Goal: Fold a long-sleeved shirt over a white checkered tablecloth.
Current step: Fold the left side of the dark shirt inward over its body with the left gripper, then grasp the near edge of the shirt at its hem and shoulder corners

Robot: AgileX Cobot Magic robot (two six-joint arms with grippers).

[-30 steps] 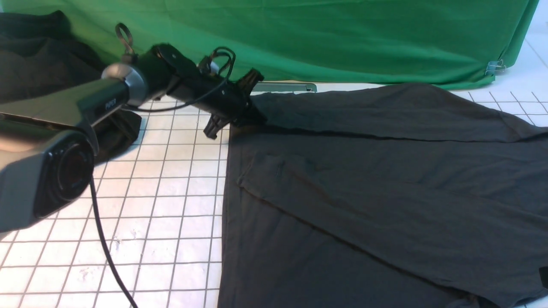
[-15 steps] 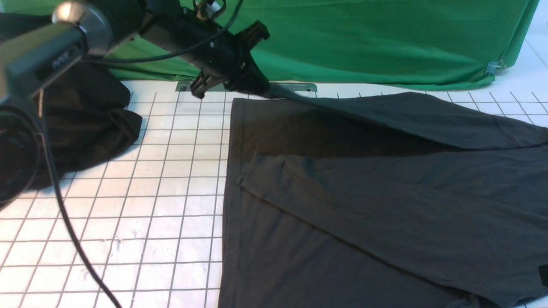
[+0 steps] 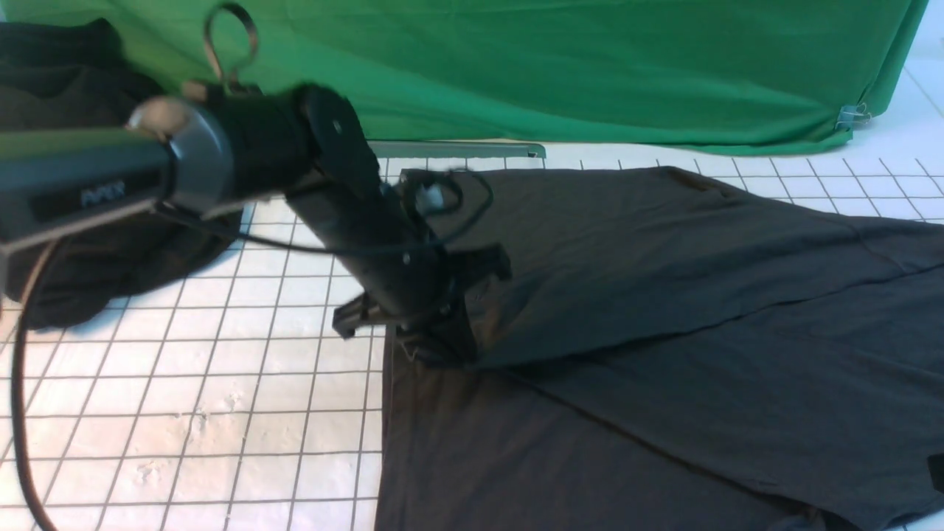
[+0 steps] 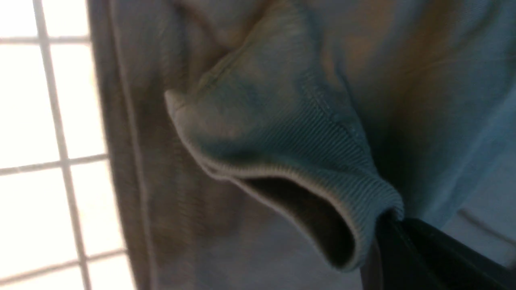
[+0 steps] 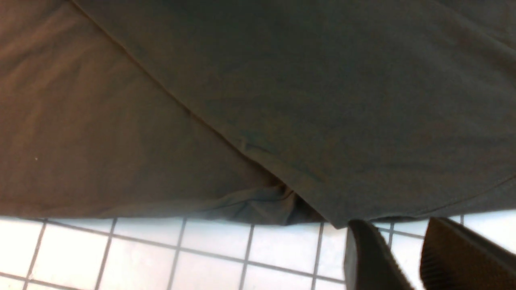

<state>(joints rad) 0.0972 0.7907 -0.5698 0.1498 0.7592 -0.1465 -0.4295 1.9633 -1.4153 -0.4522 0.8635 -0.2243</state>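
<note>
Long-sleeved shirt [image 3: 664, 354], dark charcoal grey, lies spread across the right half of the white checkered tablecloth [image 3: 258, 383], with one straight edge running toward the viewer near the middle of the cloth. The left hand [image 3: 435, 352] is clamped on the ribbed cuff [image 4: 282, 153] of a sleeve. It hovers low over the shirt's body near that edge, and the sleeve drapes in a broad slope behind it. The right hand [image 5: 401, 231] shows only in its own wrist view. Its two fingers stand a little apart with nothing between them, above bare tablecloth just beside the shirt's near edge. A black heap of cloth [image 3: 110, 258] sits well apart at the far left, in front of a green backdrop [image 3: 590, 74]. The step in hand looks to be laying the sleeve across the body. To do it well, lower the cuff until it rests flat inside the shirt's outline. Draw the sleeve gently taut so no ridge forms, and only then let go. A release from high up would likely let the thin fabric crumple.
</note>
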